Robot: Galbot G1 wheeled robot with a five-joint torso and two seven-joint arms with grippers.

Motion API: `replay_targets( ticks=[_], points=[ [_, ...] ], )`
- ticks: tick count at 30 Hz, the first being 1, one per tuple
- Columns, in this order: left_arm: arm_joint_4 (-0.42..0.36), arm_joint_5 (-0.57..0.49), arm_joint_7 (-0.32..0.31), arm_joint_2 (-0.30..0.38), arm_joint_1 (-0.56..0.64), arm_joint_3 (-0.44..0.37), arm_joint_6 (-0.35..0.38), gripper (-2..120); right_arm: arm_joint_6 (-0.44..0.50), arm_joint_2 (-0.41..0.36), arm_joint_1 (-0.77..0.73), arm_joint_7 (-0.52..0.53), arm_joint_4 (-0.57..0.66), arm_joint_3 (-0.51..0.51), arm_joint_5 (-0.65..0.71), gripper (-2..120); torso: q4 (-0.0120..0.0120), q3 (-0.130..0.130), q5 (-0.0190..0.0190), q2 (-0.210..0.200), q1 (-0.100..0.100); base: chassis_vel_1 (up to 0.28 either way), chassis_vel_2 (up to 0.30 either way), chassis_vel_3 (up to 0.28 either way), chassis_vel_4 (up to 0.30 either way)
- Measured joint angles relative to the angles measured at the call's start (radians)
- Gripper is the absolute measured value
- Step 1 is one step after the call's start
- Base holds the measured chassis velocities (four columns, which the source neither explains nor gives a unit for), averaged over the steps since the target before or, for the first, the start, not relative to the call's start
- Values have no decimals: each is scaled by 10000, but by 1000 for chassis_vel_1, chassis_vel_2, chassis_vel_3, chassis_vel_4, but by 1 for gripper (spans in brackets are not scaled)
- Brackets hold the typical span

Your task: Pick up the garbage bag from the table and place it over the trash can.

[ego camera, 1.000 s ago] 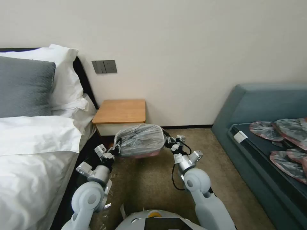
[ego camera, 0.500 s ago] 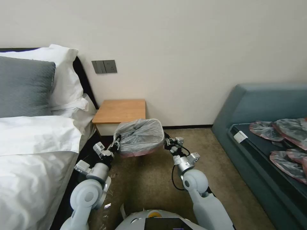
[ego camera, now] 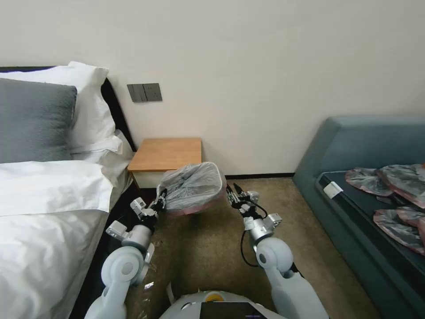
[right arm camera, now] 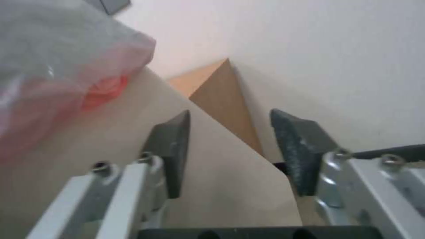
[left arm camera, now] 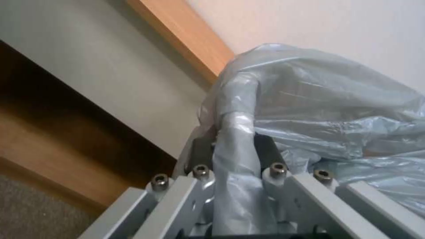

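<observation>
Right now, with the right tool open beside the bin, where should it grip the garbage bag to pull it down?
Take the pinkish-red rim bunched loosely against the trash can's right wall, coming from the robot's right. Higher up the garbage bag looks stretched taut, probably offering little slack. The right tool is open beside that wall; the left tool holds the opposite side.

- Bed [ego camera: 40,212], left: white sheets, grey pillow [ego camera: 33,120], white pillow [ego camera: 90,104].
- Wall switch plate [ego camera: 144,92].
- Blue sofa [ego camera: 354,146], right, bearing flattened bags [ego camera: 394,195].
- Carpet [ego camera: 208,248] floor.
</observation>
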Motion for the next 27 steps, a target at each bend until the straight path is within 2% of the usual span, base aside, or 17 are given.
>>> replay_targets(
  ticks=[1, 2, 4, 5, 8, 10, 13, 17, 21, 22, 24, 27],
  points=[
    [6, -5, -54, 0, -46, 8, 0, 6, -7, -5, -60, 67, 122, 22, 128, 58, 1, 0, 0, 0, 0, 0, 0, 0, 0],
    [6, -5, -54, 0, -46, 8, 0, 6, -7, -5, -60, 67, 122, 22, 128, 58, 1, 0, 0, 0, 0, 0, 0, 0, 0],
    [6, -36, -135, 0, -95, 20, 0, 6, -12, 33, -183, 151, 320, 69, 351, 68, 2, 0, 1, 0, 0, 0, 0, 0, 0],
    [6, -36, -135, 0, -95, 20, 0, 6, -12, 33, -183, 151, 320, 69, 351, 68, 2, 0, 1, 0, 0, 0, 0, 0, 0],
    [-10, -166, -227, -4, -99, 7, 6, 6, -2, 163, -414, 250, 615, 186, 572, 83, 1, 0, 0, 0, 0, 0, 0, 0, 0],
    [-21, -210, -251, -8, -87, -9, 8, 6, 13, 192, -482, 260, 697, 216, 616, 86, 1, 0, 1, 0, 0, 0, 0, 0, 0],
    [-67, -433, -360, -40, 20, -109, 7, 6, 23, 311, -601, 362, 1050, 237, 1186, 99, 3, 0, 1, 0, 0, 0, 0, 0, 0],
    [-99, -566, -431, -44, 72, -124, 6, 6, -4, 394, -631, 493, 1346, 261, 1843, 100, 1, 0, 0, 0, -1, 0, 0, 0, 0],
    [-183, -345, -472, -29, 150, -71, 2, 6, -230, 433, -506, 990, 2052, 370, 3676, 100, 1, 0, 1, 0, 0, 0, 0, 0, 0],
    [-183, -345, -472, -29, 150, -71, 2, 6, -230, 433, -506, 990, 2052, 370, 3676, 100, 1, 0, 1, 0, 0, 0, 0, 0, 0],
    [-197, 434, -441, 7, 221, 53, -46, 6, -519, 328, -303, 1284, 2472, 373, 4526, 100, 2, 0, 0, 0, 0, 0, 0, 0, 0],
    [-206, 1079, -361, 76, 275, 155, -107, 6, -772, 69, -62, 1317, 2745, 327, 4757, 100, 2, -1, 0, 0, 0, 0, 0, 0, 0]
  ],
)
